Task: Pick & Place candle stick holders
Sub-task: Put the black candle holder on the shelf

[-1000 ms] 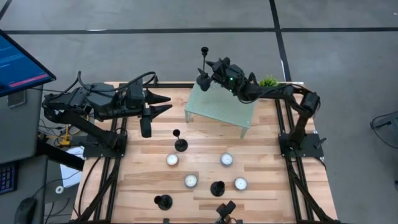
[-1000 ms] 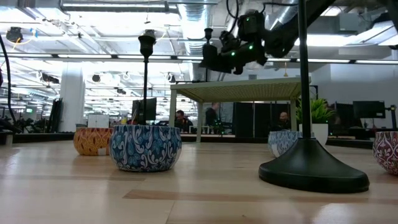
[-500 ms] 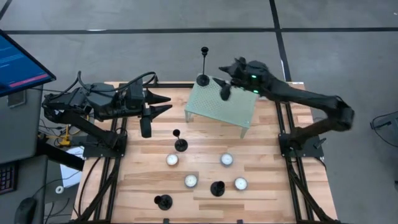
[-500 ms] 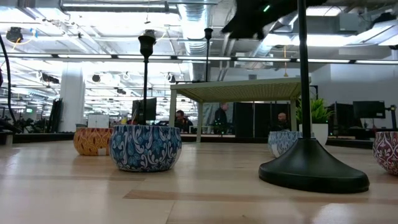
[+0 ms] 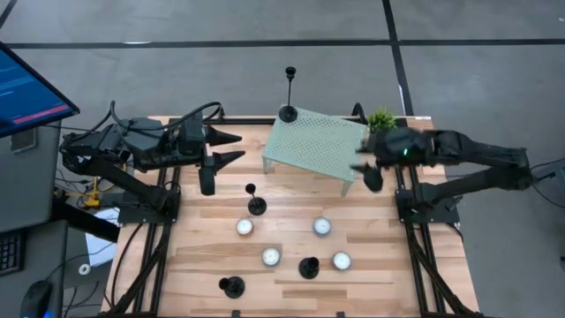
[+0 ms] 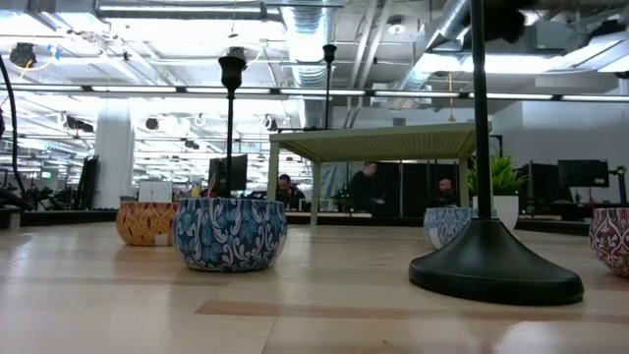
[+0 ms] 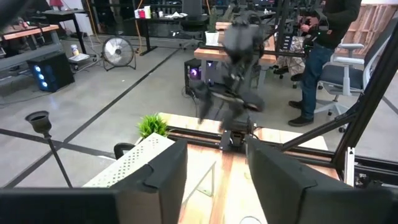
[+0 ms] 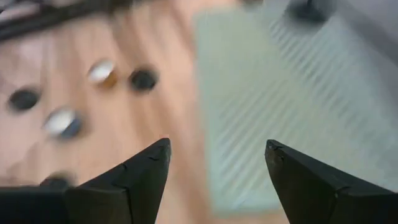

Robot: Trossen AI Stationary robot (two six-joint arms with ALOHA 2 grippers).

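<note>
A tall black candle stick holder (image 5: pixel 289 110) stands upright by its round base on the far left corner of a pale green perforated stand (image 5: pixel 318 148). Three more holders rest on their bases on the wooden table: one with a tall stem (image 5: pixel 255 206) and two at the near side (image 5: pixel 309 267) (image 5: pixel 231 285). My right gripper (image 5: pixel 364 170) hovers open over the stand's right end, with nothing between its fingers (image 8: pixel 143 171). My left gripper (image 5: pixel 238 147) waits open, raised above the table's left side, pointing level toward the stand (image 7: pixel 134 163).
Several white tealights in patterned tins (image 5: pixel 244 226) (image 5: pixel 322 226) (image 5: pixel 271 257) (image 5: pixel 342 261) sit among the holders. A small green plant (image 5: pixel 381 116) stands at the far right corner. In the low view, one holder's base (image 6: pixel 496 265) stands close to the camera. People show in the room beyond.
My right gripper has drawn away from the tall holder on the stand, going toward the table's right edge and somewhat toward the near side. The holder stays upright on the stand's far left corner.
</note>
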